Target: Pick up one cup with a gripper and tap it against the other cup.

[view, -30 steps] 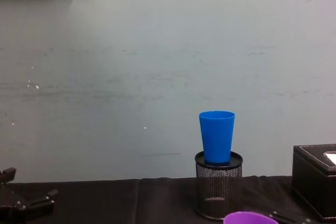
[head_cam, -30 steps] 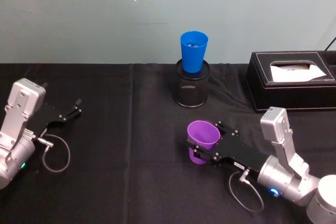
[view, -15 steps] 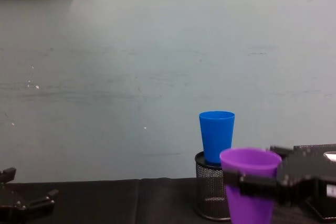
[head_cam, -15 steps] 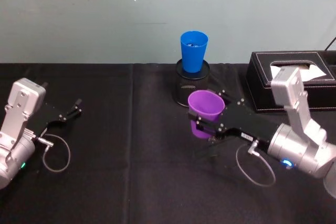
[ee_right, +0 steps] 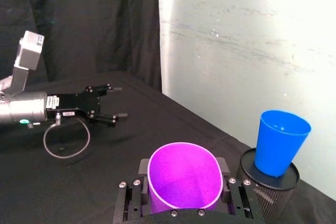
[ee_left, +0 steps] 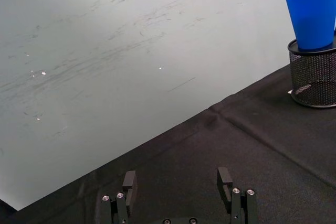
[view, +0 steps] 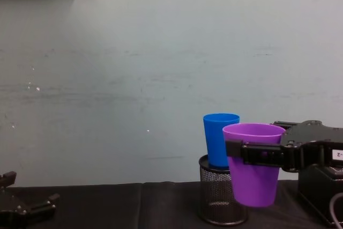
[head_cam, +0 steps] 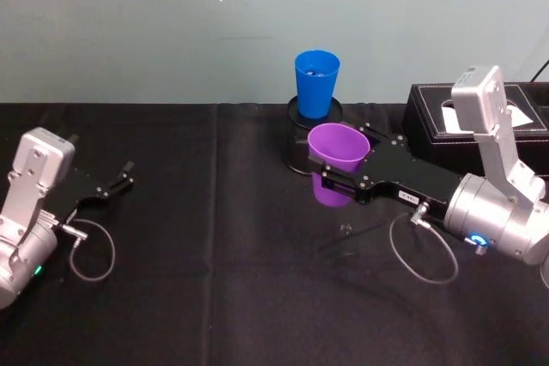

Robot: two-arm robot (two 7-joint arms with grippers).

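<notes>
My right gripper (head_cam: 337,169) is shut on the purple cup (head_cam: 337,162), holding it upright in the air above the black table. In the chest view the purple cup (view: 253,164) hangs just right of the blue cup (view: 220,138) and overlaps its edge; whether they touch I cannot tell. The blue cup (head_cam: 316,83) stands on the flat top of an upturned black mesh pen holder (head_cam: 298,145) at the table's back. In the right wrist view the purple cup (ee_right: 182,179) sits between my black fingers (ee_right: 234,200), with the blue cup (ee_right: 279,141) beyond it. My left gripper (head_cam: 120,179) rests open at the left.
A black tissue box (head_cam: 429,126) stands at the back right, close behind my right arm (head_cam: 489,203). A grey wall (head_cam: 171,23) closes off the table's far edge. Black cloth (head_cam: 214,280) covers the table between the two arms.
My right gripper has lifted the purple cup off the table and carried it up and back toward the blue cup. The left arm has stayed still.
</notes>
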